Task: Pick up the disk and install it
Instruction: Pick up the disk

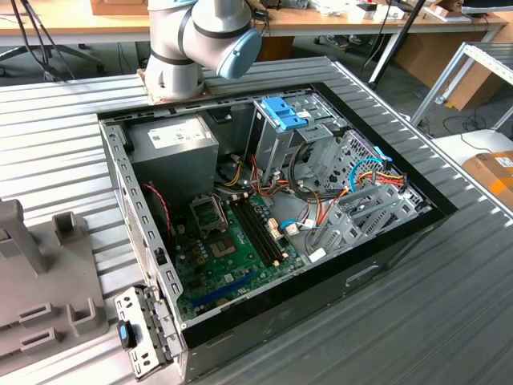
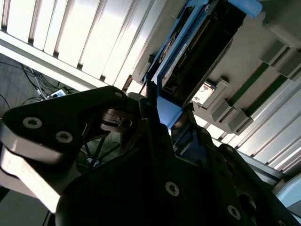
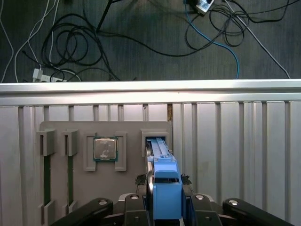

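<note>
The disk [image 3: 163, 188], a drive in a bright blue carrier frame, stands on edge between my gripper's [image 3: 162, 181] dark fingers [image 3: 141, 180], which are shut on its two flat sides. Its far end reaches the slot [image 3: 155, 140] of a grey holder plate [image 3: 131, 188]; whether it still sits in the slot or hangs just above it I cannot tell. In the second wrist view the disk [image 2: 188, 47] shows its blue edge and dark body past the gripper [image 2: 157, 110]. In the exterior view the open computer case [image 1: 272, 216] lies on the ribbed table.
A processor chip [image 3: 105, 148] sits in a pocket of the holder plate. Inside the case are a tall grey cage with a blue latch [image 1: 283, 112], a power-supply box [image 1: 172, 144], the green board [image 1: 232, 249] and loose cables [image 1: 361, 172]. Floor cables [image 3: 141, 33] lie beyond the table edge.
</note>
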Tool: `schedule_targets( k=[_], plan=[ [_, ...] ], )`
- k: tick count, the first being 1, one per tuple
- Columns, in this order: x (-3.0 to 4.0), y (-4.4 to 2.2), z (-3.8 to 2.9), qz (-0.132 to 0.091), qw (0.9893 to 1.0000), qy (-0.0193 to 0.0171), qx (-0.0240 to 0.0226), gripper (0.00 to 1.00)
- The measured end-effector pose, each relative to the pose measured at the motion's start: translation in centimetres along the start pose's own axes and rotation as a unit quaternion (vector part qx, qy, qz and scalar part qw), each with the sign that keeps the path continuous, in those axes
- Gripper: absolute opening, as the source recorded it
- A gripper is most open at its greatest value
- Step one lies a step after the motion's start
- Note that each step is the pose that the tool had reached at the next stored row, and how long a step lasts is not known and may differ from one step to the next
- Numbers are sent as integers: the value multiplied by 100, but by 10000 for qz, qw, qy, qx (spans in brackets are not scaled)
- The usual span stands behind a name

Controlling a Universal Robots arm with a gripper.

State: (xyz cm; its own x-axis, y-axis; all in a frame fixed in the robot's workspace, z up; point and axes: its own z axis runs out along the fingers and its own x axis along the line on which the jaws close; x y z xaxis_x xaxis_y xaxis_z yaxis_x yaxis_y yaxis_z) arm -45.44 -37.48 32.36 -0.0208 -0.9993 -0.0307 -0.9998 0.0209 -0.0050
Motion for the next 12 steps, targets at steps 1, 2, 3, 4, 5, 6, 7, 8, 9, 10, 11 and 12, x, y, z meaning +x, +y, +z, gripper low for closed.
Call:
schedule_targets(
  k=[1,2,3,4,5,6,7,8,9,10,11,12],
  plan=[
    [0,0,0,0,10000,0,1,37],
    [0,0,0,0,10000,0,1,37],
    [0,0,0,0,10000,0,1,37],
    [0,0,0,0,10000,0,1,36],
    [0,0,0,0,10000,0,1,36],
    [0,0,0,0,10000,0,1,36],
    [0,0,0,0,10000,0,2,36],
    [0,0,0,0,10000,0,2,36],
    [0,0,0,-1,10000,0,2,36],
    [0,0,0,0,10000,0,2,36],
    [0,0,0,0,10000,0,2,36],
    [0,0,0,-1,10000,0,3,36]
  ],
)
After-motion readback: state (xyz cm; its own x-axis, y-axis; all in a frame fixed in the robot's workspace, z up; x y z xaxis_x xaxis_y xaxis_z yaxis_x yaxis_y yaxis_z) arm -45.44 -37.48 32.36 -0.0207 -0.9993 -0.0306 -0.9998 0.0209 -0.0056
